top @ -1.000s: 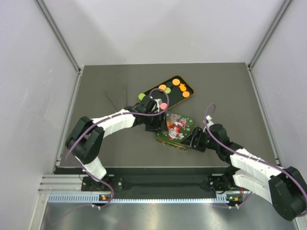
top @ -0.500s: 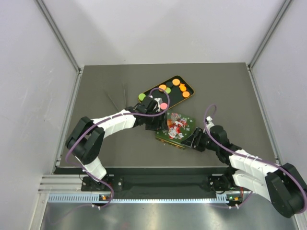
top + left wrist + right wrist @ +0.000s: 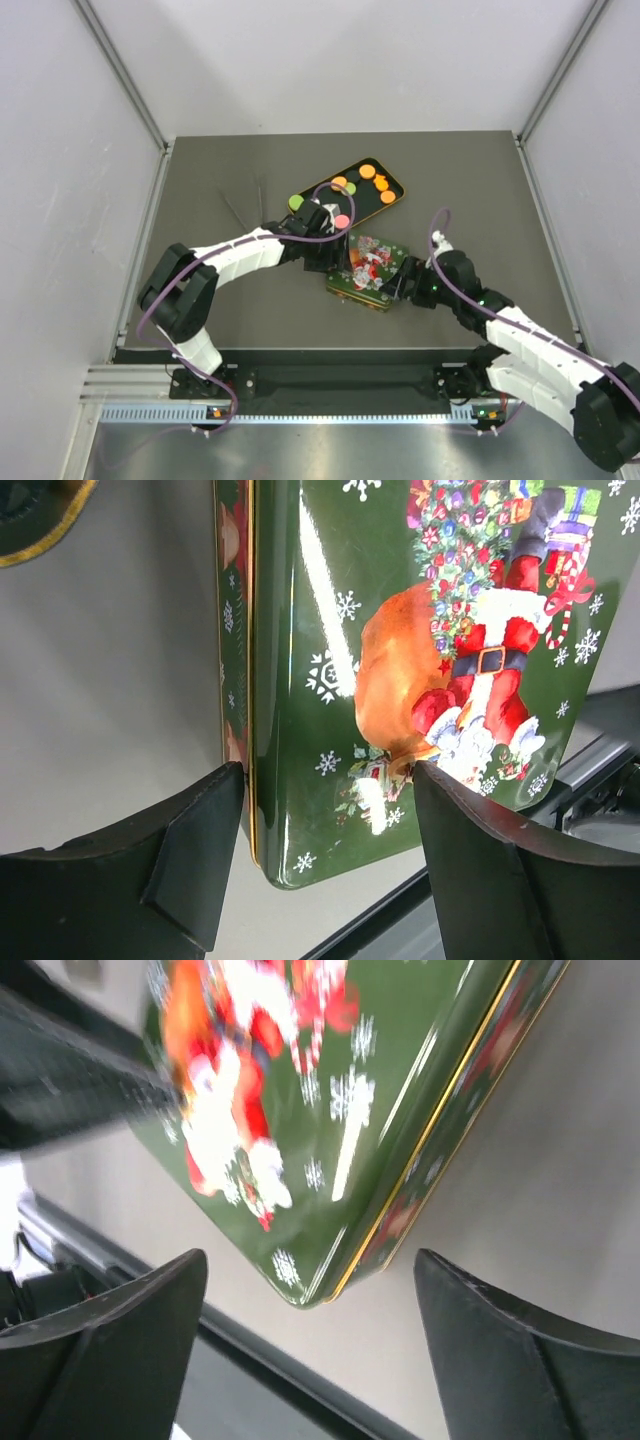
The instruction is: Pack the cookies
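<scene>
Starting on the left: the left arm reaches in across the table (image 3: 220, 300), and its gripper (image 3: 328, 780) sits right at the left end of the green Christmas tin (image 3: 370, 262). On the wrist view the jaws are apart, with the tin's corner between them. The left finger (image 3: 200, 850) is right up against the tin's gold-edged side wall, and the right finger (image 3: 490, 880) overlaps the Santa picture on the lid. I cannot tell whether either one is pressing.

Just behind that gripper is the black tray (image 3: 362, 203) with the gold rim, lying at an angle on the table. That's where the cookies (image 3: 367, 171) are: several orange discs towards its far end and a green one among them. Another green one is at the tray's left corner, and a pink one is at its near edge, just beside the left wrist.

Moving right, the tin lies flat on the table with its lid on, between the two grippers.

At the tin's right corner is the right gripper (image 3: 310, 1260). Its wrist picture is blurred, but the jaws stand wide apart with the tin's corner in the gap, and neither finger touches the tin.
</scene>
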`<state>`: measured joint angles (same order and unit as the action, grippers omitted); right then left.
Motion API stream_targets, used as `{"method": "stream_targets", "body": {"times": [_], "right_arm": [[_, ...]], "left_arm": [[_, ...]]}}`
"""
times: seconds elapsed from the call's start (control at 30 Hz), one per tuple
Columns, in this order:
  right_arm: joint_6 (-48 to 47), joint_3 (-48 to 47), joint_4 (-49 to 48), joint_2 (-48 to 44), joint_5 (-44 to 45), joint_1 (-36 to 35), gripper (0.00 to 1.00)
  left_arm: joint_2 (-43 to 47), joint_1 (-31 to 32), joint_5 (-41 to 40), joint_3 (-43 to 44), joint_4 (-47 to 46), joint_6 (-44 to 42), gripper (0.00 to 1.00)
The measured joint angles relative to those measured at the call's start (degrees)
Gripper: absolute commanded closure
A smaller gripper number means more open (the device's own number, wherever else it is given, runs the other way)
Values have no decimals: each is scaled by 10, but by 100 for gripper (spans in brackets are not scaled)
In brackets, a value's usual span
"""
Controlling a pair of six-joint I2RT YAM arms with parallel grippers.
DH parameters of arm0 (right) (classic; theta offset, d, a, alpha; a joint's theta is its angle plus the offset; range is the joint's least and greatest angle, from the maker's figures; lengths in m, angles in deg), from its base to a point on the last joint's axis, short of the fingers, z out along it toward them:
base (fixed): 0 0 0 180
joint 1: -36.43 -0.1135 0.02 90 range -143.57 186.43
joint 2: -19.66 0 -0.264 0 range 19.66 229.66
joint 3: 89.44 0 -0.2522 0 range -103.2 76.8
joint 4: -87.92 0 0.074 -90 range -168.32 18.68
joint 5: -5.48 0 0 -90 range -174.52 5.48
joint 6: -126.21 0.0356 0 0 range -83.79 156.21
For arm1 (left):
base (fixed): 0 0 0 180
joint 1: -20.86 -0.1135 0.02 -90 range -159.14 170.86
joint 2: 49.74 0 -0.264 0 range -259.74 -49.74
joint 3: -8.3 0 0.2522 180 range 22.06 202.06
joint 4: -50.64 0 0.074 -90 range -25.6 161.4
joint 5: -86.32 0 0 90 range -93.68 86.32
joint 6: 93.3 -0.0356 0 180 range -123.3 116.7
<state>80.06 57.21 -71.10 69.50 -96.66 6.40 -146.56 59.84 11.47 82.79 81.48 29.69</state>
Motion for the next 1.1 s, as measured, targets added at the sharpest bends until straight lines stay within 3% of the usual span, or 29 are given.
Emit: {"method": "stream_targets", "body": {"times": [0.2, 0.47, 0.67, 0.83, 0.97, 1.1], "right_arm": [[-42, -69, 26, 23, -6, 116, 11], [-59, -101, -42, 207, -12, 178, 13], [-53, -122, -123, 282, -38, 178, 34], [-47, -119, -156, 291, -50, 178, 44], [-42, -119, -179, 300, -61, 178, 61], [-39, -119, -195, 306, -63, 178, 71]], "left_arm": [[-4, -11, 0, 40, 27, -16, 26], [-36, -16, 4, 69, 31, -31, 27], [-59, -19, 10, 76, 28, -32, 27], [-59, -20, 10, 76, 24, -32, 27], [-61, -20, 10, 76, 22, -32, 27], [-65, -20, 10, 80, 21, -32, 27]]}}
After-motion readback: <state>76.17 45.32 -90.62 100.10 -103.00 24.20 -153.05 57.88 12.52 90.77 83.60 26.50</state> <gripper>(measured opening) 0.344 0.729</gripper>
